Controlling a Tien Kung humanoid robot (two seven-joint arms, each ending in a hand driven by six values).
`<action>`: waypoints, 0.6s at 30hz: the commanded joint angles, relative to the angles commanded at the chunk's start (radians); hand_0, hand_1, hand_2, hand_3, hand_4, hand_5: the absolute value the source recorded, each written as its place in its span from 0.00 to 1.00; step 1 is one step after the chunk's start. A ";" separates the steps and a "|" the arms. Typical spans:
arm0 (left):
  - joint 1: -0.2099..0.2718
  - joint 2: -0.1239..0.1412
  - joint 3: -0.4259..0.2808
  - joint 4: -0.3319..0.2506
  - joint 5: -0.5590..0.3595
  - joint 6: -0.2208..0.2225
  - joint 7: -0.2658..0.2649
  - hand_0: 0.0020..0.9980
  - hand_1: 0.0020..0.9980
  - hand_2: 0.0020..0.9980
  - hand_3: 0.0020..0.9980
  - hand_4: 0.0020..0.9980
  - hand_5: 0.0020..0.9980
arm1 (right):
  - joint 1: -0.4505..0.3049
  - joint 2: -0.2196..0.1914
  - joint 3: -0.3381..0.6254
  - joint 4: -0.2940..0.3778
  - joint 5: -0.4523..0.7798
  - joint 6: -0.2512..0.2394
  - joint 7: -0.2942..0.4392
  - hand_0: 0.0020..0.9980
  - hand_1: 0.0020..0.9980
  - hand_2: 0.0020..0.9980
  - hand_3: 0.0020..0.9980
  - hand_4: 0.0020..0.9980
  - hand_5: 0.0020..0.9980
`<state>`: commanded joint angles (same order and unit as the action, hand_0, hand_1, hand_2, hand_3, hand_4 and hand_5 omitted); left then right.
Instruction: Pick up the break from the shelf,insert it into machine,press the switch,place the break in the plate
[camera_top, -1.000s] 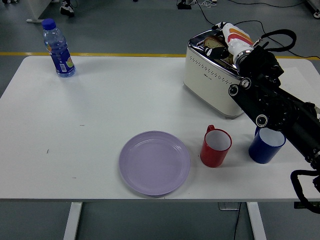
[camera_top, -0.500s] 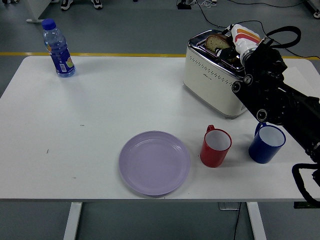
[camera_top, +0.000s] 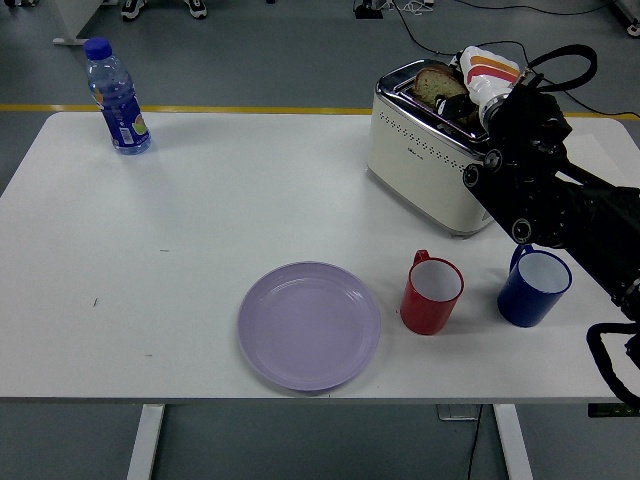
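A cream and chrome toaster (camera_top: 420, 160) stands at the table's back right. A brown bread slice (camera_top: 436, 83) sticks up out of its top slot. My right hand (camera_top: 468, 88), with a white and orange cover, is at the slice's right end, fingers closed on it above the slot. My black right arm (camera_top: 545, 205) reaches in from the right edge. A lilac plate (camera_top: 309, 325) lies empty near the table's front edge, left of the toaster. The toaster's switch is hidden. The left arm is out of view.
A red mug (camera_top: 432, 293) and a blue mug (camera_top: 533, 288) stand in front of the toaster, under my arm. A blue water bottle (camera_top: 117, 97) stands at the back left. Black cables loop by my wrist.
My right hand has shifted a little right over the toaster. The bread slice now stands higher out of the slot.
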<state>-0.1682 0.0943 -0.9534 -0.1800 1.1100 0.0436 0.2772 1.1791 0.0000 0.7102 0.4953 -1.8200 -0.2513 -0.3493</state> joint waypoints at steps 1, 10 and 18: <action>0.000 0.000 0.000 0.000 0.001 0.000 0.000 0.68 0.69 0.68 0.56 0.29 0.83 | 0.001 0.000 -0.002 0.000 -0.003 0.001 0.000 0.30 0.35 0.43 0.52 0.62 0.13; 0.004 0.001 -0.007 0.000 0.013 -0.002 0.002 0.68 0.69 0.68 0.56 0.29 0.83 | 0.001 0.000 -0.026 0.006 -0.047 -0.023 0.017 0.18 0.29 0.38 0.48 0.51 0.00; 0.010 0.003 -0.006 0.000 0.015 -0.002 0.002 0.68 0.69 0.68 0.56 0.29 0.83 | -0.012 0.000 -0.026 0.057 -0.083 -0.059 0.033 0.18 0.26 0.36 0.47 0.46 0.00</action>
<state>-0.1579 0.0970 -0.9590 -0.1800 1.1250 0.0412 0.2789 1.1675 0.0000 0.6840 0.5519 -1.9029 -0.3102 -0.3166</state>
